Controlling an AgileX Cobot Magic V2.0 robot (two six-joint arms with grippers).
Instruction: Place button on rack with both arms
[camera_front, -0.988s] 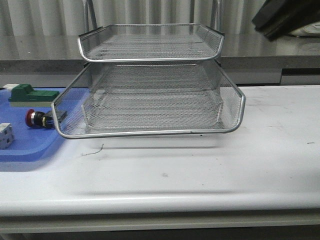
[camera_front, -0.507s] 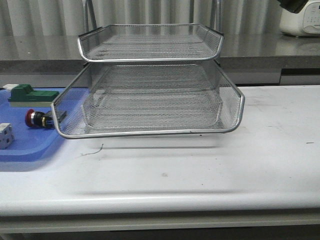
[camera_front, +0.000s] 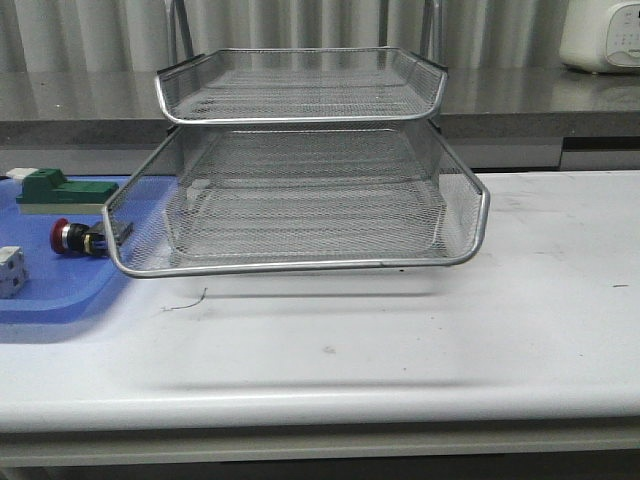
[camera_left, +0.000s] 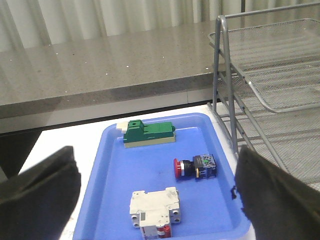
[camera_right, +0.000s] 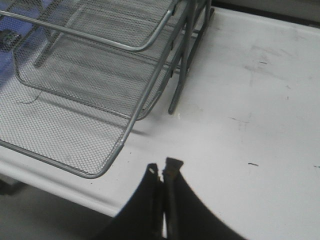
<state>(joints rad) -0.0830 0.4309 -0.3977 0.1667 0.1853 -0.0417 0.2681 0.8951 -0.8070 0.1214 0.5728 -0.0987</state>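
Button (camera_left: 194, 167) with red mushroom head, black and blue body, lying on its side on the blue tray (camera_left: 112, 172), left of the wire rack (camera_front: 300, 205), left gripper (camera_left: 155, 192) spread wide above the tray, empty, right gripper (camera_right: 162, 172) clenched over bare table (camera_right: 260, 100)

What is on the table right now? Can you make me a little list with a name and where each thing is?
button: lying on its side in the blue tray, nothing holding it
green block: in the blue tray, behind the button
white part: in the blue tray, nearer than the button
rack: on the white table, right of the blue tray; the tiers in view look empty
left gripper: open, above the blue tray
right gripper: shut, holding nothing, over the table beside the rack
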